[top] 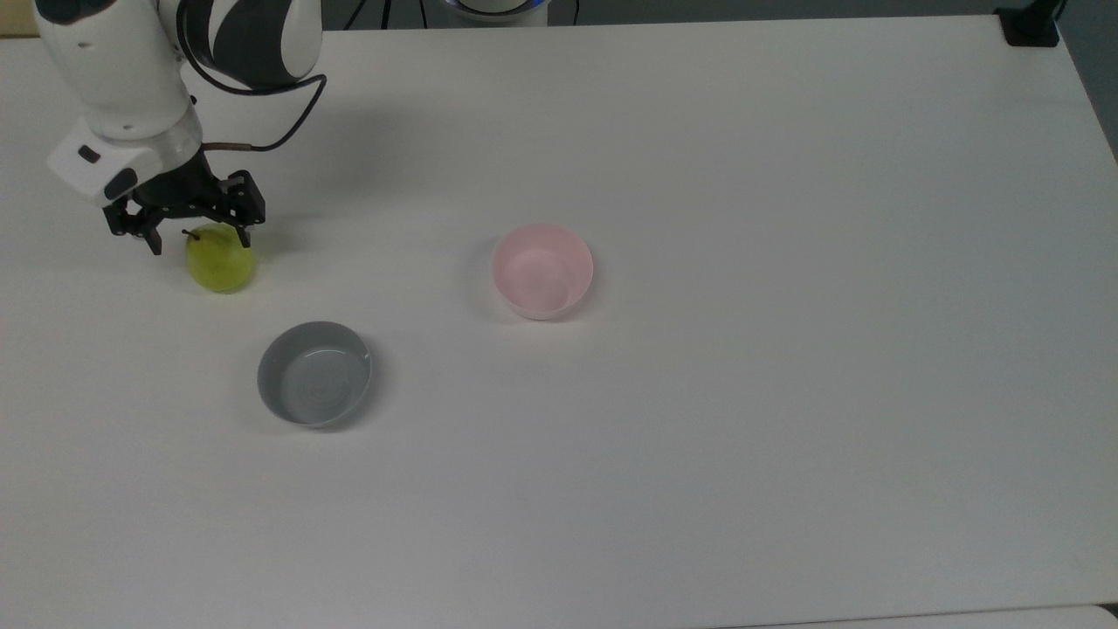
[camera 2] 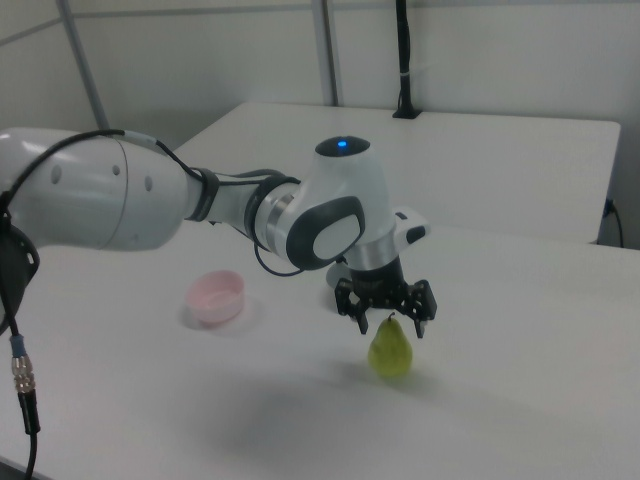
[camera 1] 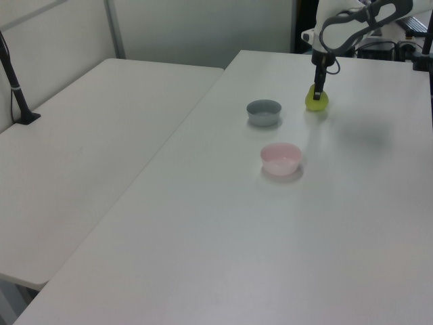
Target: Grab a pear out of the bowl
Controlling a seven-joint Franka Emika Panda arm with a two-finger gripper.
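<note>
Pear (top: 220,265) stands upright on the white table (top: 699,437) in the top view, near the top view's left edge, its short dark stem pointing up, well apart from the pink bowl (top: 541,270), which holds nothing, and from the grey bowl (top: 314,374) below it. The gripper (top: 198,237) hangs just over the fruit with its black fingers (top: 155,239) spread wide to either side of the stem, gripping nothing. In the left view the pear (camera 1: 316,101) sits on the far part of the table (camera 1: 270,257), beyond the grey bowl (camera 1: 264,112) and the pink bowl (camera 1: 281,158), with the gripper (camera 1: 316,92) directly above it at the end of the white arm (camera 1: 352,17). In the right view the pear (camera 2: 391,347) rests on the table (camera 2: 500,420) to the right view's right of the pink bowl (camera 2: 217,296); the gripper (camera 2: 386,323) is poised over its top, jaws wide, the fingertips (camera 2: 425,328) level with the stem and clear of the fruit's sides.
</note>
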